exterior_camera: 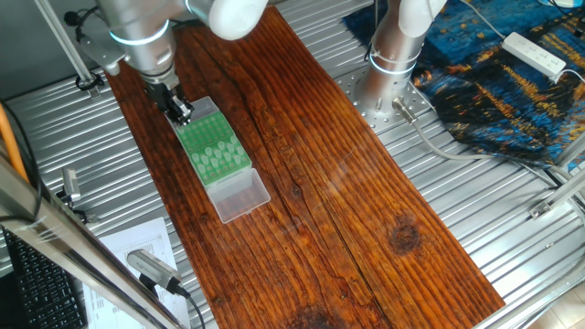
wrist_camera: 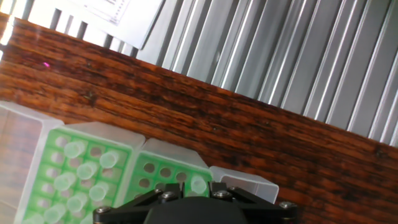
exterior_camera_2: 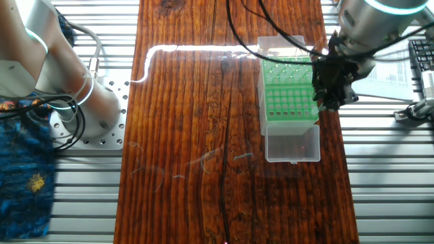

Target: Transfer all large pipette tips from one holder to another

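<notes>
Two green holders lie end to end on the wooden board [exterior_camera: 347, 183]. One holder [wrist_camera: 68, 180] carries several large pipette tips [wrist_camera: 87, 170], whitish cones with round tops. The other holder [wrist_camera: 163, 171] shows mostly bare holes. My gripper [wrist_camera: 196, 187] hangs well above this second holder, at its outer edge [exterior_camera: 179, 111] [exterior_camera_2: 325, 95]. Its fingers hang above one large pipette tip [wrist_camera: 199, 182], which lines up with a row of holes. The fingers look nearly shut above that tip. The tip's lower part is hidden.
A clear plastic lid [exterior_camera: 243, 196] [exterior_camera_2: 293, 144] lies against the green holders' near end. Ribbed metal table [exterior_camera: 475, 201] surrounds the board. The arm's base [exterior_camera: 393, 64], blue cloth [exterior_camera: 498, 87], a power strip [exterior_camera: 535, 53] and papers [exterior_camera: 137, 239] lie off the board.
</notes>
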Motion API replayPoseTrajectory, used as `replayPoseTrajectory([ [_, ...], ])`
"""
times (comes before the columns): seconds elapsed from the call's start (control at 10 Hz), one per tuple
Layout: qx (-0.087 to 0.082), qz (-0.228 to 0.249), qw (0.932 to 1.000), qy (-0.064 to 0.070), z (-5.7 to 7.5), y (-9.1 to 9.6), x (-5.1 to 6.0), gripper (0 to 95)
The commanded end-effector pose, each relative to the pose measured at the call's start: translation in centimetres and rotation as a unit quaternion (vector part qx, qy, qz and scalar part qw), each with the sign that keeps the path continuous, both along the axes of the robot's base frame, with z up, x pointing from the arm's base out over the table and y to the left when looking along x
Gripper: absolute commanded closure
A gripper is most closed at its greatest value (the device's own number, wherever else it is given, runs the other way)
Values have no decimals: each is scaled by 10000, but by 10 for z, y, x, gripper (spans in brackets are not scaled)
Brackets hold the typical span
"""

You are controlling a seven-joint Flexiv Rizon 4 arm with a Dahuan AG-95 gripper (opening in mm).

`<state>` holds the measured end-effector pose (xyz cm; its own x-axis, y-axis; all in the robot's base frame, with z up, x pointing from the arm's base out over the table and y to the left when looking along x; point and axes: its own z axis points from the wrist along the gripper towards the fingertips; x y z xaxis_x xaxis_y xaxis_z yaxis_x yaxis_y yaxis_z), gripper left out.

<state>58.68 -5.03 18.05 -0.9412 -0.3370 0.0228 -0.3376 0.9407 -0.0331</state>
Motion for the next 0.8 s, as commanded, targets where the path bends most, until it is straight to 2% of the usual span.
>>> replayPoseTrajectory([
  [0.1,159,-121,9997,125,0,1,2,760],
  [0.3,157,-115,9998,31,-4,0,4,760],
  [0.5,138,-63,9999,82,-7,1,5,760],
  [0.8,151,-28,9999,44,-12,-3,-1,760],
])
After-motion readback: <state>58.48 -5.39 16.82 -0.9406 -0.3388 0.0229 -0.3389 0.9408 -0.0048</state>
